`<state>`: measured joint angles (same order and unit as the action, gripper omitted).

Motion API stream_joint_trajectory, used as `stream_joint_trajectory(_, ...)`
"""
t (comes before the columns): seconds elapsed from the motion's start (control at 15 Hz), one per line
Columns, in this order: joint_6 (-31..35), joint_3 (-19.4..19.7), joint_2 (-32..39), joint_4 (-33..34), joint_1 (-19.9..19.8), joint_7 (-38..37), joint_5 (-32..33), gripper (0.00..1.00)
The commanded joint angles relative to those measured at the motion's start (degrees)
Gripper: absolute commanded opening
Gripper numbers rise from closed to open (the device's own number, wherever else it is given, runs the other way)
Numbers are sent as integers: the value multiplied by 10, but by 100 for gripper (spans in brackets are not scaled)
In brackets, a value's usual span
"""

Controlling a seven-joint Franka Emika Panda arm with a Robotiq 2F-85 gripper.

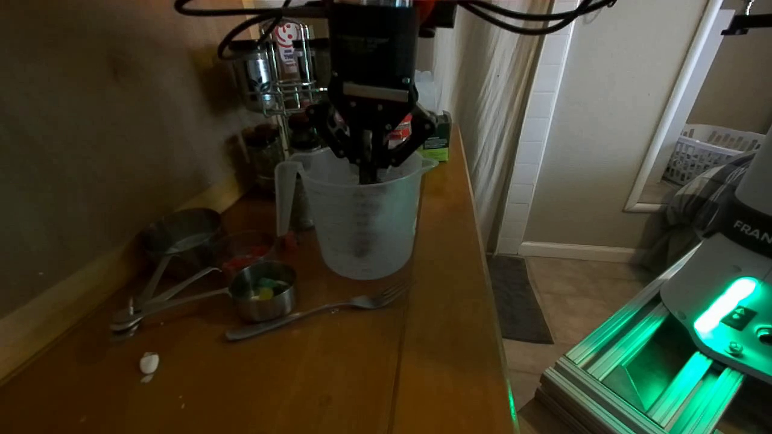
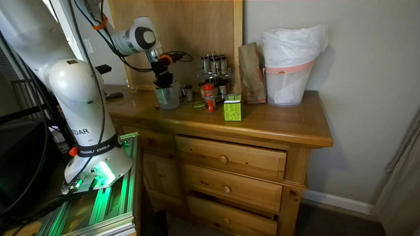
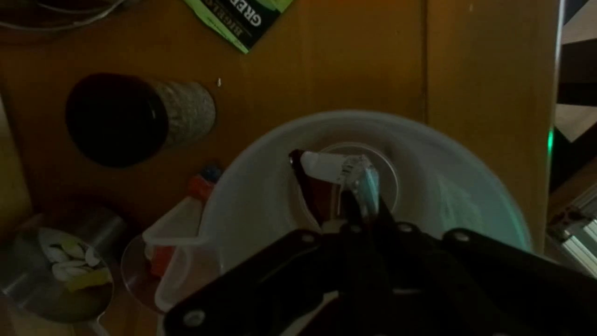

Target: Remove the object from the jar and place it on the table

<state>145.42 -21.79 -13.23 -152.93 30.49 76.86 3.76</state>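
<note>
The end effector (image 1: 368,176) points down into the mouth of the translucent jug (image 1: 392,229), about midway across the opening, its two fingers drawn close together. The wrapped object (image 3: 343,169) is inside the jug, right below: in the wrist view the clear, crinkled end of it meets the fingertips, so I'd say it is pinched there, though how firmly I can't tell. From that end the rest, white label and all, runs down and off toward the handle (image 1: 283,199) side. Through the cloudy wall in an exterior view a dark upright shape (image 1: 363,232) shows under the fingers; I take it for the object, its long axis near the line of a lift. Whether its foot touches the bottom is hidden from me. The next move seems to want a straight rise until that low end clears the rim, then a swing to the counter (image 1: 325,386), minding the fork (image 1: 363,301) lying just beside the jug.
</note>
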Motion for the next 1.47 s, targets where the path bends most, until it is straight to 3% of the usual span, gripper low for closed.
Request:
stream_joint_trajectory(0.0,-57,3,-87,-15,24,-35,-28,1)
stream_joint_trajectory(0.47,-126,-21,-193,4,45,-168,31,1)
stream_joint_trajectory(0.67,-171,-62,-231,18,38,-275,106,1)
stream_joint_trajectory(0.87,-214,-77,-257,14,35,-362,164,1)
stream_joint_trajectory(1.0,-240,-57,-279,-14,39,-408,174,1)
stream_joint_trajectory(1.07,-228,-17,-267,-27,69,-392,132,1)
stream_joint_trajectory(1.13,-236,-38,-248,4,65,-394,164,6)
stream_joint_trajectory(1.33,-235,-6,-252,-18,75,-394,157,1)
stream_joint_trajectory(1.4,-224,2,-260,-22,58,-415,163,1)
